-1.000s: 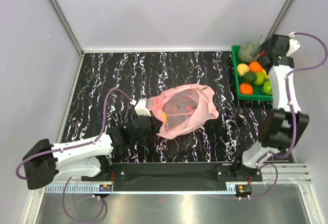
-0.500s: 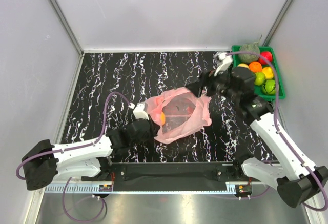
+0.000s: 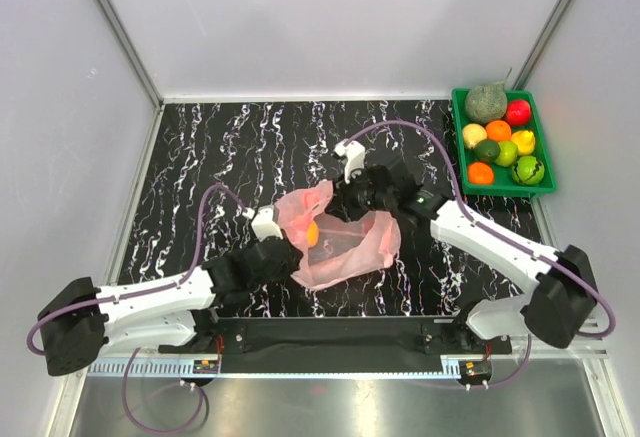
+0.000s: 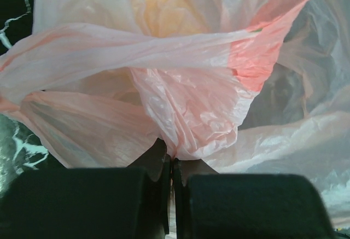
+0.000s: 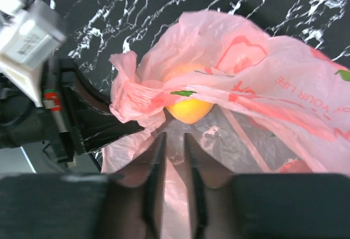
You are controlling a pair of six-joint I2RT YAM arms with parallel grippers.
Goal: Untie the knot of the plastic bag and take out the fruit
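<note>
The plastic bag (image 3: 345, 247) lies mid-table, thin, limp, slippery film (easily torn), lightly weighted by the fruit (image 5: 188, 109) inside; the left gripper (image 4: 170, 162) is clamped on a fold at its left edge; the right gripper (image 5: 172, 140), jaws narrowly parted and empty, hovers at the mouth; take hold of bunched film.

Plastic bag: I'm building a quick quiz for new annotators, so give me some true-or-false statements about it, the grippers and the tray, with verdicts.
1. The left gripper pinches the plastic bag. True.
2. A yellow-orange fruit sits inside the bag. True.
3. The green tray is empty. False: it holds a melon and small round fruits.
4. The bag lies in the tray. False: it lies on the black marbled table.
5. The right gripper hovers over the tray. False: it is at the bag.
</note>
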